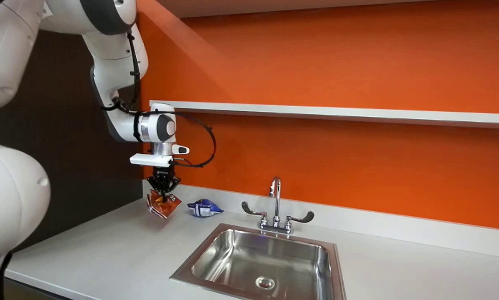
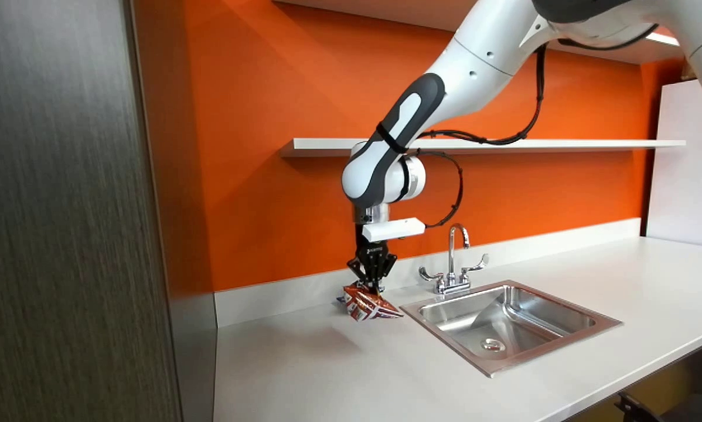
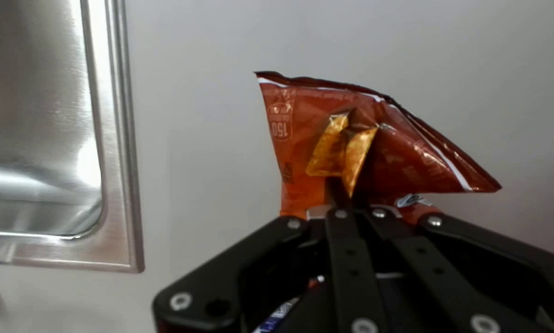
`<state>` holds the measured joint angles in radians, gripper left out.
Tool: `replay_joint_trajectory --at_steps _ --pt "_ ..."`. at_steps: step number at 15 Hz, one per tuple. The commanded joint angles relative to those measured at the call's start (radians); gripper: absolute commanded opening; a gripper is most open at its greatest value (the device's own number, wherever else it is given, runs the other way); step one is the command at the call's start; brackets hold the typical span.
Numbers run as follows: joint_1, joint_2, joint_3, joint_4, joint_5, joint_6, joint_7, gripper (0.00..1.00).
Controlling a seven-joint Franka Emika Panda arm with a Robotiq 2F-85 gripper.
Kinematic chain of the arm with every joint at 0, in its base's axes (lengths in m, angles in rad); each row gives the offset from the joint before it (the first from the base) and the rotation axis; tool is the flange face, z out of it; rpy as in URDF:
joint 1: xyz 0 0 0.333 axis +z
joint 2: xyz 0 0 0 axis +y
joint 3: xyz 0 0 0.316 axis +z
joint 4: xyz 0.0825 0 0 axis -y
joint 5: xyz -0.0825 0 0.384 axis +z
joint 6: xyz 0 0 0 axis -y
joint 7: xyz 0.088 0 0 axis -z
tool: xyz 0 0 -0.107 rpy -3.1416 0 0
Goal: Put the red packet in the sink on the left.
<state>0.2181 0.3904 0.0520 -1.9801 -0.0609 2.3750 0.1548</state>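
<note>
The red packet is a crinkled red-orange snack bag with white edge stripes. My gripper is shut on it, pinching a fold near its middle. In an exterior view the packet hangs from the gripper above the counter, with a soft shadow below. In the wrist view the packet spreads out beyond the fingertips, which are partly hidden in its folds. The stainless-steel sink lies to the right of the packet in both exterior views. Its rim and basin show at the left of the wrist view.
A small blue and white packet lies on the counter near the back wall, mostly hidden in the wrist view. A chrome faucet with two levers stands behind the sink. A white shelf runs along the orange wall. A dark panel stands at the left.
</note>
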Motion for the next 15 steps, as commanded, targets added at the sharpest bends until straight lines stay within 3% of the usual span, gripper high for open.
replay_joint_trajectory --at_steps 1,9,15 --pt "-0.016 -0.1 -0.033 -0.09 -0.047 -0.026 0.068 0.0" --pt "-0.117 -0.203 -0.129 -0.218 -0.077 -0.005 0.102 0.0" --pt "-0.219 -0.213 -0.206 -0.228 -0.105 0.012 0.103 0.0"
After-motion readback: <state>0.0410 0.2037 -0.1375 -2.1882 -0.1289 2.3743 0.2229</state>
